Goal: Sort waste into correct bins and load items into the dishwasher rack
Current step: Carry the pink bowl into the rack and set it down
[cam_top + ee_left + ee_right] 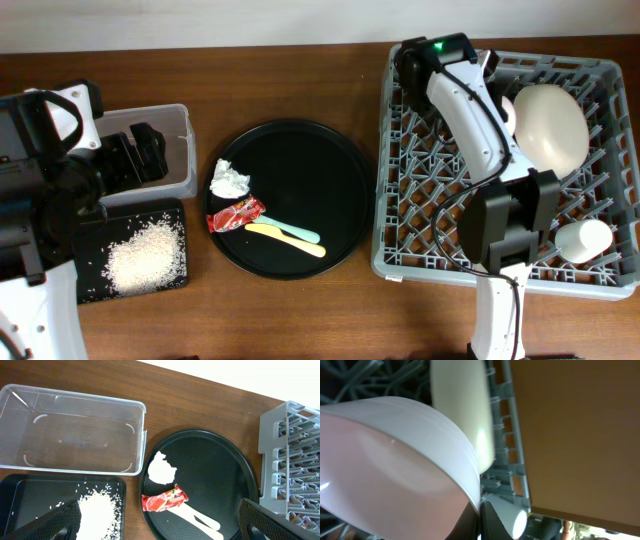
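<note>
Brown wooden tabletop (300,80) is being taken up by two bins on the left, a round black tray (215,460) in the middle and the dishwasher rack (384,240) on the right. Inside the rack, the small pinkish-white bowl (390,470) is being pinched by its rim between the right fingers (494,526), which are clamped together on it. It is being held tilted just beside the cream bowl-plate (550,125), which is propped on edge among the pegs. This is judged to be the loading step, with the rim grip letting the bowl be slotted upright. Whether the bowl is touching the pegs cannot be told. A white cup (585,240) is lying in the rack's near right corner.

The left fingers (272,522) are being held wide apart with nothing in them, above the bins, probably for picking waste next. The clear tub (75,435) is sitting empty. The rice (97,512) is being kept in the shallow black tray (30,495). The tissue (161,467), red wrapper (164,500), yellow spoon (262,232) and mint green spoon (310,238) are lying on the round tray, not yet sorted.
</note>
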